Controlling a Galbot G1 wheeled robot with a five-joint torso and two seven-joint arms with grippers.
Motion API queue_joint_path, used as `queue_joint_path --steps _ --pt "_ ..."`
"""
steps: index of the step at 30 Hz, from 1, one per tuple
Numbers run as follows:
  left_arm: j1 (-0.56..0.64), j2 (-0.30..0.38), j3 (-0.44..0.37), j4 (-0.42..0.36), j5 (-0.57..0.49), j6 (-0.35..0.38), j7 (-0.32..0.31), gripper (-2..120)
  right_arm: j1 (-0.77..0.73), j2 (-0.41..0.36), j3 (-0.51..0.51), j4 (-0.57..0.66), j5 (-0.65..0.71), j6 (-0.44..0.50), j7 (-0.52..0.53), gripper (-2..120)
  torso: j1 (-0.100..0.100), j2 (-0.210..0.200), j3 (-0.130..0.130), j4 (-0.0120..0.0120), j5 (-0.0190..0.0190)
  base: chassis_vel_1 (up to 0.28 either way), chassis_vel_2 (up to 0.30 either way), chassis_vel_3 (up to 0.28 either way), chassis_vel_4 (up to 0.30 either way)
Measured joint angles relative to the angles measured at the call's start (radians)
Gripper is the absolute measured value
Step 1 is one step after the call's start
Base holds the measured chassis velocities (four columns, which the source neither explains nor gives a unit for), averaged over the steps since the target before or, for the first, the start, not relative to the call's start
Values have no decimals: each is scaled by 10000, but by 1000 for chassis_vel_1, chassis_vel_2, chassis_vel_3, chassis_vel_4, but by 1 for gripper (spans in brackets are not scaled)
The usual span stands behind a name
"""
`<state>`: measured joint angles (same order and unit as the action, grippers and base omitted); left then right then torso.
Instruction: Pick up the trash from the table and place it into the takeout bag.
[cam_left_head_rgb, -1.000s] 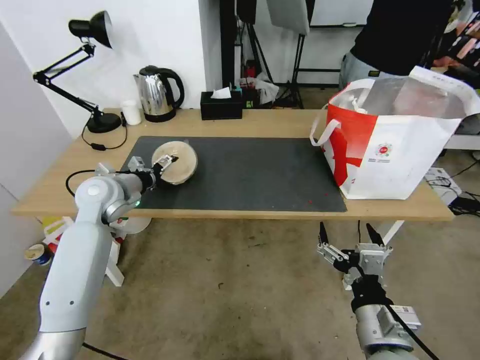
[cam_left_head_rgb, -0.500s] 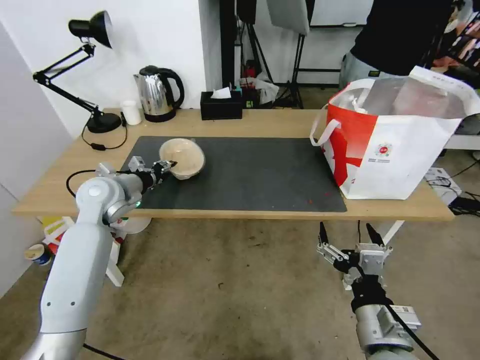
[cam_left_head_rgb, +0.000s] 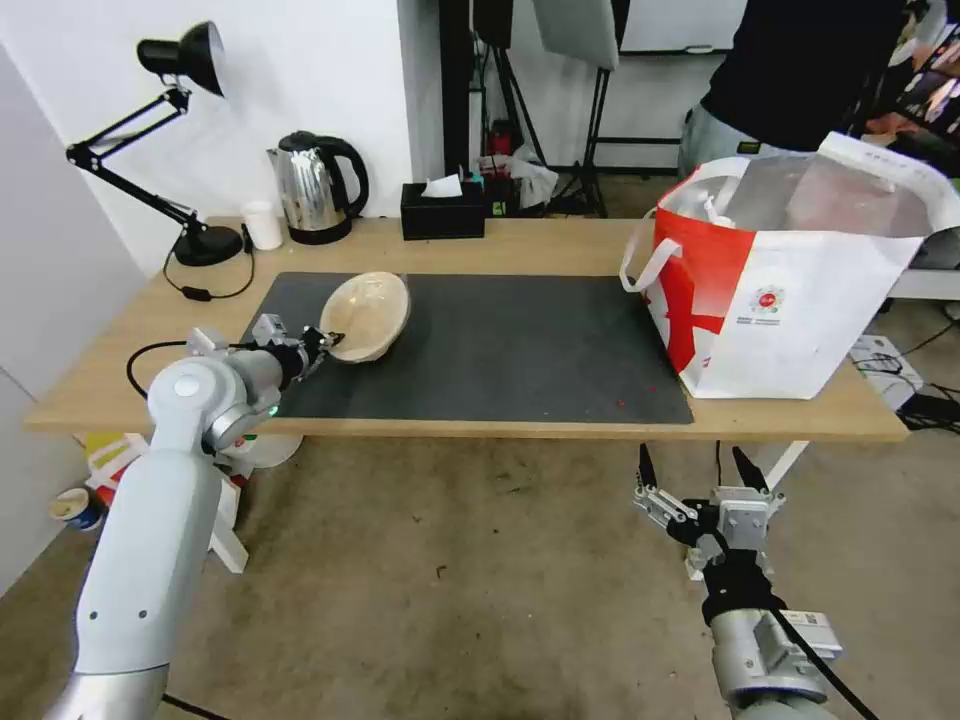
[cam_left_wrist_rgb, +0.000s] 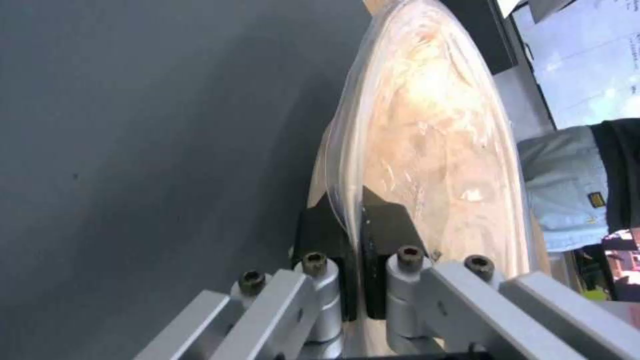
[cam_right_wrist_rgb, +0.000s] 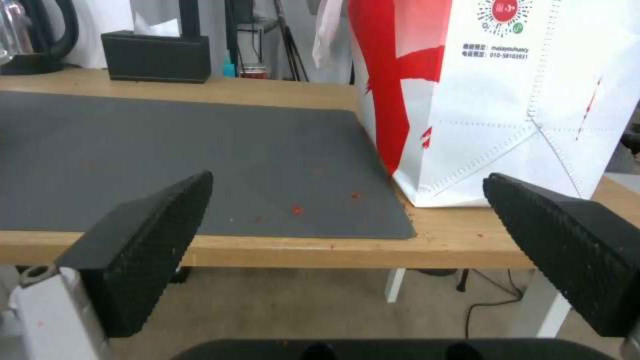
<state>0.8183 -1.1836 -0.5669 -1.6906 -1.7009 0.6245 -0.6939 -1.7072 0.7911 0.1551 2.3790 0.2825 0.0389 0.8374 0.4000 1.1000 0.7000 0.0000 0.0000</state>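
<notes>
left hand (cam_left_head_rgb: 333, 340) pinches tan bowl (cam_left_head_rgb: 368, 317); bag (cam_left_head_rgb: 790, 300) logo text readable in right wrist view.

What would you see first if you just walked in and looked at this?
Probably the left gripper pinching the rim of the tan paper bowl and tipping it up on its edge over the dark mat. Next, the big red-and-white takeout bag standing open at the table's right end, with the right gripper open below the table edge.

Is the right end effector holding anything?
No: the right end effector hangs open below the table edge, with nothing between its fingers.
</notes>
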Motion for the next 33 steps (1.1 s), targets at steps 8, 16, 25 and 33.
queue_joint_path --steps 8,16,25,33 --pt "175 79 -90 -294 -82 -9 98 1 0 0 0 0 0 0 0 100 0 0 0 -1 0 0 0 0 0" --pt "465 331 -280 -948 -402 -11 256 1 0 0 0 0 0 0 0 100 0 1 0 0 1 0 0 0 0" --pt "191 852 -215 -1728 -937 7 745 1 0 0 0 0 0 0 0 100 -1 0 0 1 0 0 0 0 0" --pt "-1516 1990 923 -1609 -1224 -13 1746 1 0 0 0 1 0 0 0 100 0 0 0 0 -1 0 0 0 0"
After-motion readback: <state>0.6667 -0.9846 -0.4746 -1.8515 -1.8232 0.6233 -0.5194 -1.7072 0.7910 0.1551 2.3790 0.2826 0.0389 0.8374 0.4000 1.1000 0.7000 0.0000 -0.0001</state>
